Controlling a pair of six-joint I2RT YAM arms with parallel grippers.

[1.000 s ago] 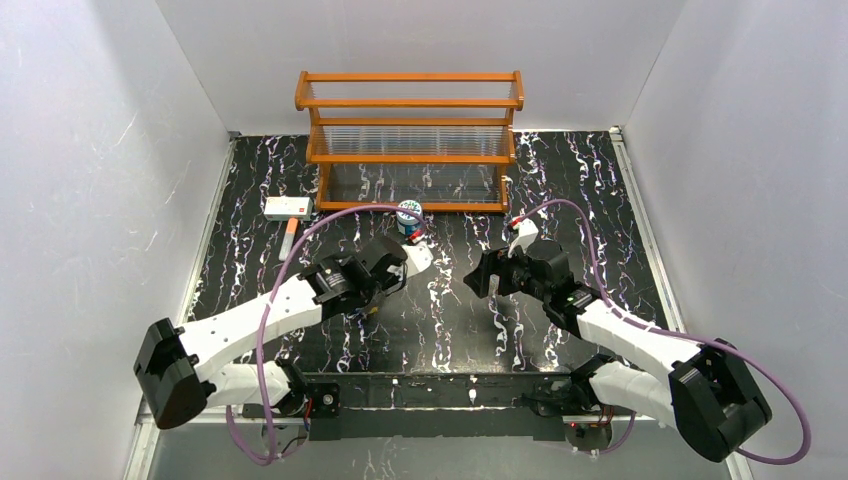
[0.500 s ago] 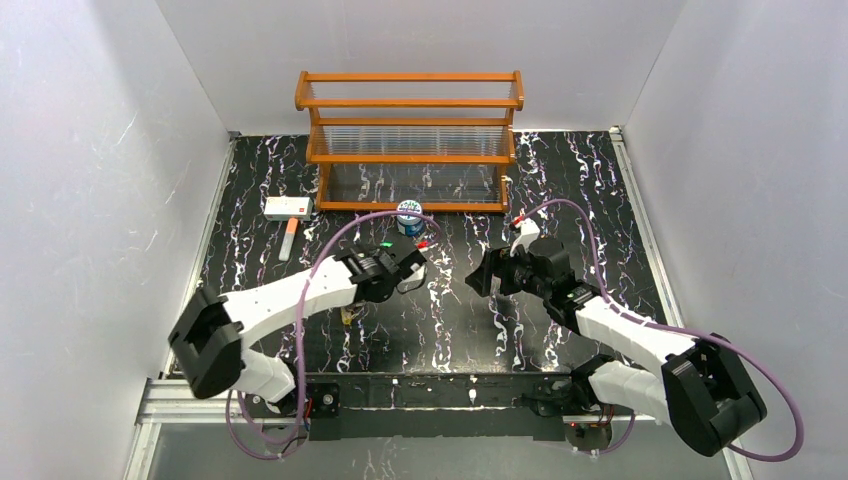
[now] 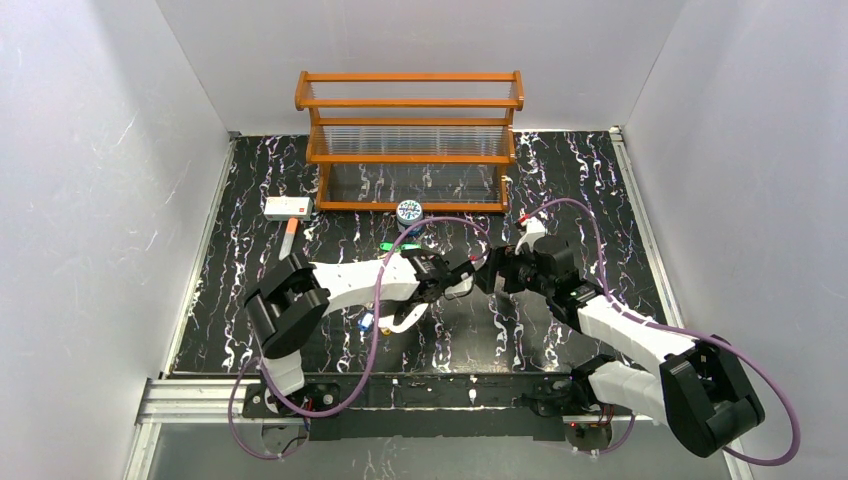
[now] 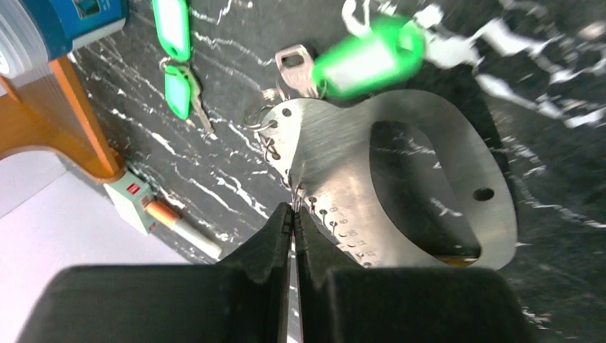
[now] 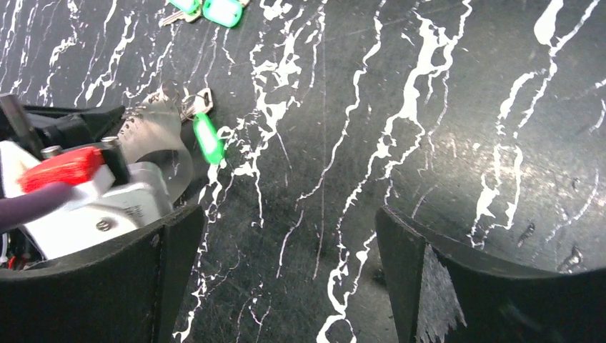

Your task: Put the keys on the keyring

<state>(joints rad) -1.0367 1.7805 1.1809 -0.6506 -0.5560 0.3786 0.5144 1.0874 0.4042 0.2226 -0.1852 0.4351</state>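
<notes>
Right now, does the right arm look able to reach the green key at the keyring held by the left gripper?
Probably yes: the right gripper is open and faces the green key at the edge of the keyring, with nothing between them. The shut left gripper leaves little room.

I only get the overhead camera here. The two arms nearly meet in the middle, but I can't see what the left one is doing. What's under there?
Observer: The left gripper is shut on the edge of the keyring, a flat metal plate with an oval opening.
Operator: Any key on it yet?
Observer: One green-tagged key lies at the plate's end, beside a small wire ring at a hole. I cannot tell whether it is threaded.
Operator: And the right arm?
Observer: The right gripper is wide open and holds nothing. Only the table shows between its jaws.
</notes>
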